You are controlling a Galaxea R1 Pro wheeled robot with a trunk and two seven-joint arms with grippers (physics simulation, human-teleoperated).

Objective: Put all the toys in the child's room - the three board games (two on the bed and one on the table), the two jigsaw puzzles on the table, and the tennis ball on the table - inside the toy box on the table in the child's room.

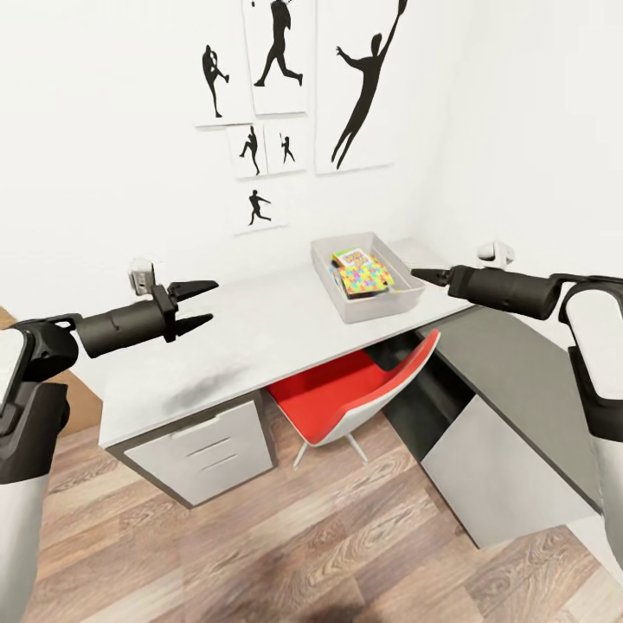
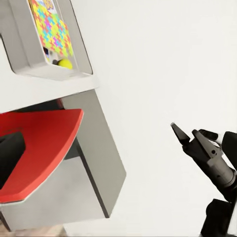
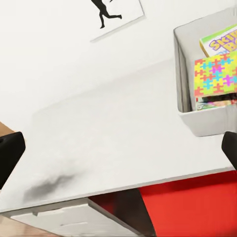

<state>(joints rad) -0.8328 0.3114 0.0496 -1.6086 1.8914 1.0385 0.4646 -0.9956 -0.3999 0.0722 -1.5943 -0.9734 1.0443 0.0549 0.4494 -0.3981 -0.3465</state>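
Note:
The light grey toy box (image 1: 407, 305) stands at the far right of the pale table (image 1: 260, 337). In it a multicoloured jigsaw puzzle (image 1: 363, 275) lies on top of the "SKIP-BO" board game (image 1: 350, 257). The right wrist view shows the puzzle (image 3: 215, 74) over the game (image 3: 219, 44), with more flat edges beneath. In the left wrist view a yellow tennis ball (image 2: 64, 63) sits in a corner of the box (image 2: 29, 59). My left gripper (image 1: 212, 301) hangs open over the table's left part, empty. My right gripper (image 1: 419, 275) is open just right of the box, empty. The bed is out of view.
A red and white chair (image 1: 355, 389) is tucked under the table. White drawers (image 1: 208, 441) stand at its left end. A darker grey wing (image 1: 510, 355) runs toward me on the right. Silhouette posters (image 1: 363, 78) hang on the wall. Wood floor (image 1: 346, 536) lies in front.

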